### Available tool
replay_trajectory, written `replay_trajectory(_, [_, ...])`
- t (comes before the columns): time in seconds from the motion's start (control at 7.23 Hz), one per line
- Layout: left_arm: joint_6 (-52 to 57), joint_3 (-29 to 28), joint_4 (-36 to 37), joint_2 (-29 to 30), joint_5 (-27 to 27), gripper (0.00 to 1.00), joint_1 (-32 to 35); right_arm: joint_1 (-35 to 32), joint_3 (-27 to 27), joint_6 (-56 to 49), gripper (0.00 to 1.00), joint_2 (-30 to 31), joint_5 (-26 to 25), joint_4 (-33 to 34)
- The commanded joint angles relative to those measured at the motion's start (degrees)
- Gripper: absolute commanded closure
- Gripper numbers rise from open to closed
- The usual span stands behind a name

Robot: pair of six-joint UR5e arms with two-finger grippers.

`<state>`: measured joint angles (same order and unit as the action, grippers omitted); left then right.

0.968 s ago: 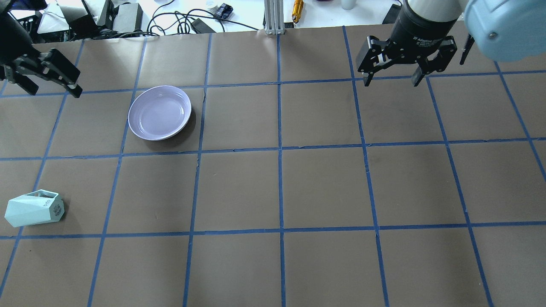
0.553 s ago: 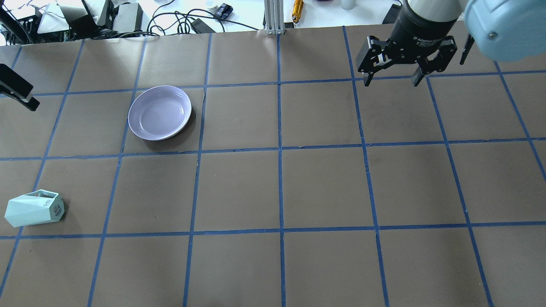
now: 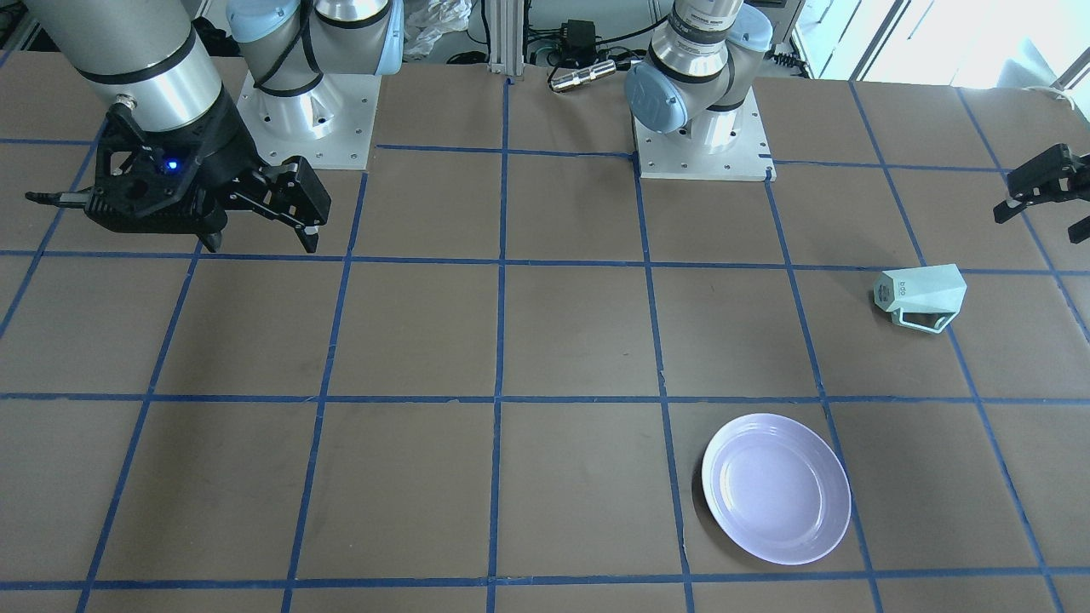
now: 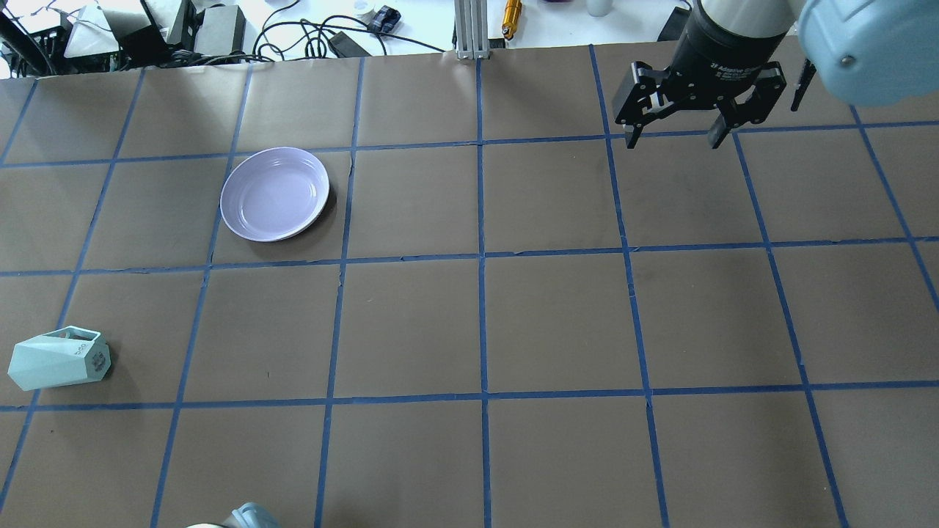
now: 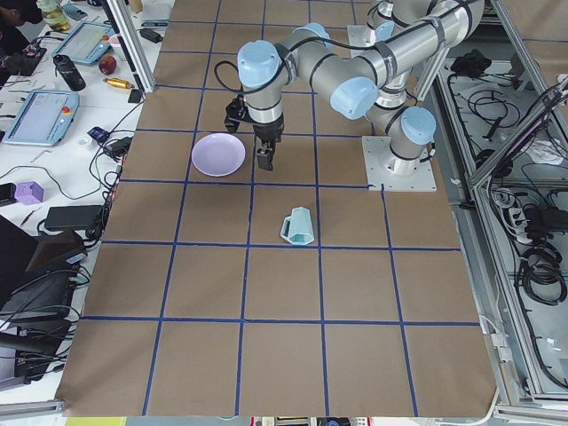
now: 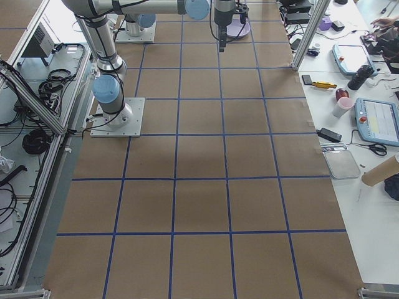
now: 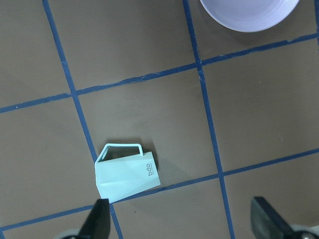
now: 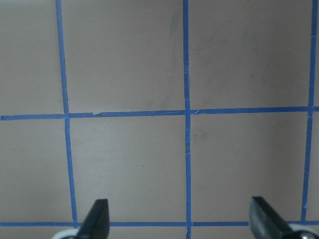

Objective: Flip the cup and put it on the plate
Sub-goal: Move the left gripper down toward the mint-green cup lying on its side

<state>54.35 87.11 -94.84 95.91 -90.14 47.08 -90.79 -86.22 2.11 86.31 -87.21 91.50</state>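
The table (image 4: pixel 557 323) is covered with brown paper and divided into squares by blue tape (image 4: pixel 482 330). An aluminium post (image 4: pixel 469 29) is fixed at its far edge, where black cables (image 4: pixel 293 31) are heaped on a white surface. A white bench (image 6: pixel 368 224) carrying tablets (image 6: pixel 378 121) is set alongside. Daylight is admitted through a window (image 3: pixel 928 38).

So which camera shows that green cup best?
The left wrist view: the cup looks largest there, lying on its side, handle and lettering clear. Front-facing, overhead and exterior left show it smaller; the two right views miss it.
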Motion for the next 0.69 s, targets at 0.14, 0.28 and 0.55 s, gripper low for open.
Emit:
replay_trajectory(0.14, [4.27,1.75,0.27,4.09,0.75,0.00,-8.56,0.00,0.00,0.00,0.00,0.00,0.02,0.00])
replay_trajectory(0.28, [4.89,1.83,0.27,6.11,2.67,0.00,-11.37,0.00,0.00,0.00,0.00,0.00,0.02,0.00])
replay_trajectory(0.55, [5.41,1.92,-0.34,11.03,6.80,0.00,-16.39,0.00,0.00,0.00,0.00,0.00,0.02,0.00])
